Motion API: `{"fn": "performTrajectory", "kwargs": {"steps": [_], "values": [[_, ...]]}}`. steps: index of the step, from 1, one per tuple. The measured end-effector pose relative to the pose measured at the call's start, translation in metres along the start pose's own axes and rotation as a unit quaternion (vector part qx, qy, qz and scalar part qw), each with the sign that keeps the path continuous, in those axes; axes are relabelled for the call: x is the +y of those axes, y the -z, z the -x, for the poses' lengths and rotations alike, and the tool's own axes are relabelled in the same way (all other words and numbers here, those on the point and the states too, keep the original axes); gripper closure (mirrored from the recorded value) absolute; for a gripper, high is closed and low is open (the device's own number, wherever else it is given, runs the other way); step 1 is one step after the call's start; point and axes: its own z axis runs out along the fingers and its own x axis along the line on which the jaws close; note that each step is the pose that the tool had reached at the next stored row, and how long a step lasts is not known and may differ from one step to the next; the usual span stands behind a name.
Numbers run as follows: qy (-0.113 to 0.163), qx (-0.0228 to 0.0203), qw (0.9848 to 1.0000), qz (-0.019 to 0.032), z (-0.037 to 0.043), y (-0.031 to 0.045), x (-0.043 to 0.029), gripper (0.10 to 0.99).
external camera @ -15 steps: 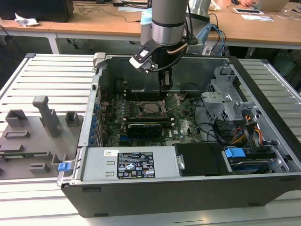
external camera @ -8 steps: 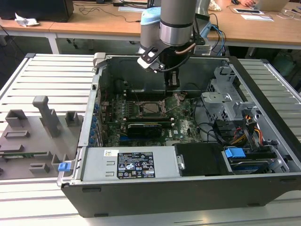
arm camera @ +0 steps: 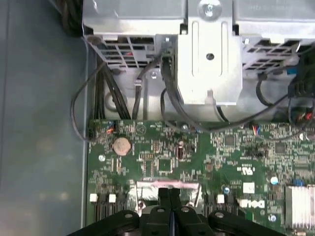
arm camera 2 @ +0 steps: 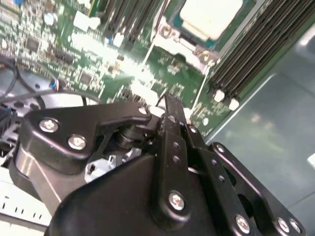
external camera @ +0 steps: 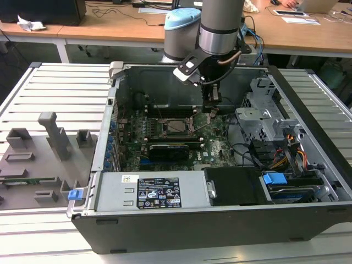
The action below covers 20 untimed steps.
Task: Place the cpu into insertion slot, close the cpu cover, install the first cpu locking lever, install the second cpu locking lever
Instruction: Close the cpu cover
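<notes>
- While it hangs low inside the open computer case [external camera: 308, 104], the gripper [external camera: 212, 108] has its black fingers [arm camera: 164, 196] pressed together, with nothing visible between them.
- Its tips are close above the green motherboard [arm camera: 216, 157], just off the exterior view's right of the insertion slot [external camera: 164, 127].
- A thin metal locking lever [arm camera 2: 201, 93] runs beside the fingertips in the second wrist view; I cannot tell whether they touch it.
- The cpu [arm camera 2: 211, 17] lies flat in the slot, pale silver face up.
- The cpu cover [arm camera 2: 170, 39] is open, swung off it to the exterior view's right.
- Long black memory slots [arm camera 2: 246, 54] run alongside the socket.
- A round coin cell battery [arm camera: 121, 145] sits on the board beyond the fingers in the first wrist view, and a silver drive cage [arm camera: 209, 59] with black cables stands past the board's edge.
- A black expansion card [external camera: 170, 149] sits on the near side of the socket in the exterior view.
- The case rests on a grey slatted table [external camera: 60, 82], with a grey fixture tray [external camera: 33, 159] right beside it to the exterior view's left.
</notes>
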Motion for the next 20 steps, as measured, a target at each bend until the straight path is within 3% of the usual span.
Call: {"fn": "performTrajectory", "kwargs": {"steps": [2, 14, 18, 20], "values": [[0.015, 0.0008, 0.9999, -0.0001, 0.0001, -0.0006, 0.0037, 0.98], [0.015, -0.001, 0.9999, -0.0002, 0.0004, -0.0096, 0.0249, 0.98], [0.015, -0.001, 0.9999, -0.0006, 0.0004, -0.0143, 0.0258, 0.98], [0.015, -0.001, 0.9999, -0.004, 0.0005, -0.0146, 0.0258, 0.98]]}}
